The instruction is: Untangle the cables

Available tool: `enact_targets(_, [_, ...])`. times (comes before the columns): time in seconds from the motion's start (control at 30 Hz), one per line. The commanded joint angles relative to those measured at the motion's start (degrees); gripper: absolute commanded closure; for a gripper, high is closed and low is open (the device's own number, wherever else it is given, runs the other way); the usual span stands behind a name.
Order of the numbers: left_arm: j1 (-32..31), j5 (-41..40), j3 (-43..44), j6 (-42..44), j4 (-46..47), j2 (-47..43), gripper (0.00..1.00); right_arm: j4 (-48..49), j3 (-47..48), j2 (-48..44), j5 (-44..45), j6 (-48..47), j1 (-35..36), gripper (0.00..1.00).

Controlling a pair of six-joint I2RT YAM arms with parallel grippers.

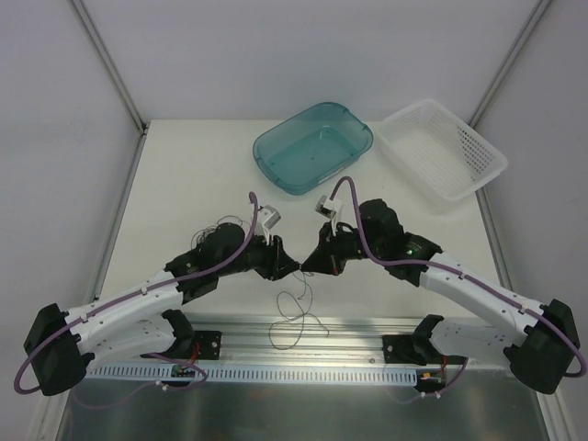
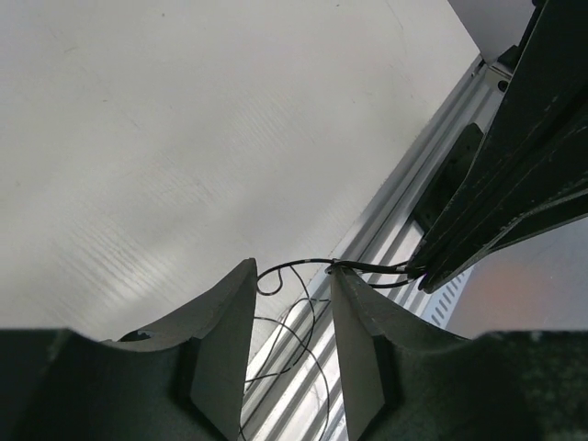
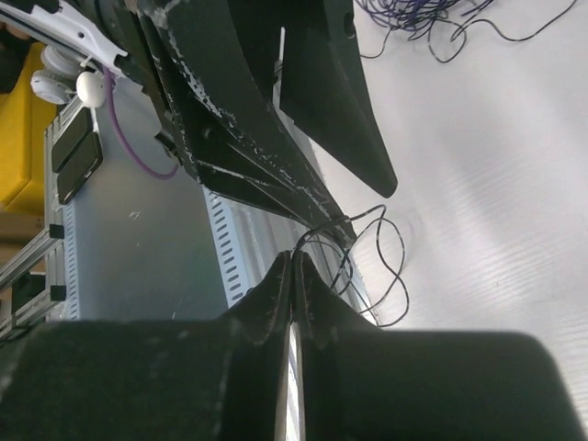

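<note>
A thin dark cable hangs in loose loops over the table's near edge, between the two gripper tips. My right gripper is shut on its upper end, with the strand leaving the closed tips and looping off to the right. My left gripper faces it tip to tip. Its jaws stand apart, and the cable runs across their tips and droops between them, touching the right fingertip. A curly bunch of more cables lies behind the left arm.
A teal tub and a white basket stand at the back of the table. A ribbed aluminium rail runs along the near edge under the hanging loops. The right arm's dark fingers fill the left wrist view's right side.
</note>
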Motion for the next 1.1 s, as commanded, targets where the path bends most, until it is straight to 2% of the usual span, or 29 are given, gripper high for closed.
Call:
enact_targets(0.0, [0.34, 2.3, -2.58, 3.76, 6.02, -2.34, 0.61, 3.61, 0.58, 0.66, -6.13, 0.18, 0.02, 0.99])
enact_targets(0.2, [0.34, 9.16, -7.32, 4.29, 16.48, -4.89, 0.61, 4.58, 0.5, 2.07, -8.24, 0.88, -0.51, 0.99])
enact_targets(0.33, [0.34, 15.04, -8.03, 4.81, 18.51, -4.81, 0.6, 4.32, 0.58, 2.95, -7.19, 0.45, -1.12, 0.99])
enact_targets(0.57, [0.34, 17.43, -8.73, 4.9, 20.44, -5.42, 0.56, 0.27, 0.58, 3.48, -4.03, -1.4, -2.35, 0.99])
enact_targets(0.67, [0.25, 20.06, -8.39, 4.2, 21.32, -4.72, 0.61, -0.52, 0.76, 3.57, -3.15, -1.67, -2.44, 0.99])
enact_targets(0.8, [0.25, 20.07, -7.68, 2.8, 21.68, -2.44, 0.72, -0.61, 1.46, 3.92, -3.58, -1.14, -2.35, 0.97])
enact_targets(0.83, [0.25, 20.16, -7.51, 2.53, 21.68, -1.39, 0.8, -0.52, 1.64, 3.83, -3.84, -1.05, -2.35, 0.97])
enact_targets(0.93, [0.25, 20.33, -7.24, 2.01, 22.03, -0.24, 0.95, -1.74, 2.08, 3.3, -3.06, -1.66, -2.44, 0.97])
enact_targets(1.0, [0.25, 20.42, -7.5, 1.65, 23.08, -0.15, 1.0, -2.8, 2.17, 3.22, -2.18, -2.28, -2.44, 0.96])
enact_targets(1.07, [0.25, 20.25, -7.85, 1.04, 24.05, -0.58, 1.0, -3.33, 1.9, 2.95, -1.74, -2.46, -2.44, 0.95])
